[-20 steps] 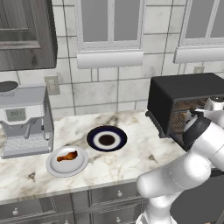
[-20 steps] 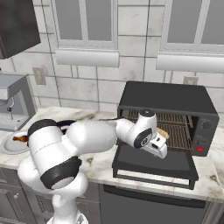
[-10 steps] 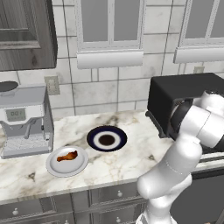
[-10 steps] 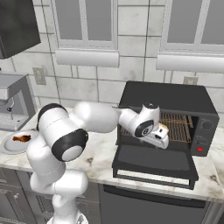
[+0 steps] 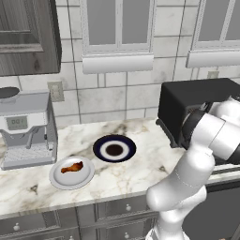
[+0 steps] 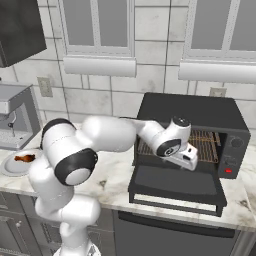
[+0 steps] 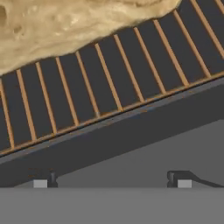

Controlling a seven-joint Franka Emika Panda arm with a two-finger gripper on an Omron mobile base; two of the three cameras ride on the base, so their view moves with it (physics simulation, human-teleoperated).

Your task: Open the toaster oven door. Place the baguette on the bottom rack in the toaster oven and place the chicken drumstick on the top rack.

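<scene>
Your biggest item is the toaster oven (image 6: 192, 112), the black box on the marble counter (image 5: 117, 176) at about three o'clock of the left base view. Its toaster oven door (image 6: 175, 185) hangs folded down flat in front of the open mouth. Inside, you can see wire grids; the bottom rack (image 7: 109, 94) shows its orange-tinted bars close up in the hand view, and the baguette (image 7: 65, 26) lies on it, towards eleven o'clock of that view. Your gripper (image 6: 189, 161) sits at the oven mouth, just above the lowered door, with its jaws spread wide and nothing between them. Far off at nine o'clock stands the coffee machine (image 5: 26, 129). Between it and the oven you have a dark blue plate (image 5: 114, 148), and at seven o'clock from that a white plate (image 5: 71, 173) carrying the chicken drumstick (image 5: 71, 167).
</scene>
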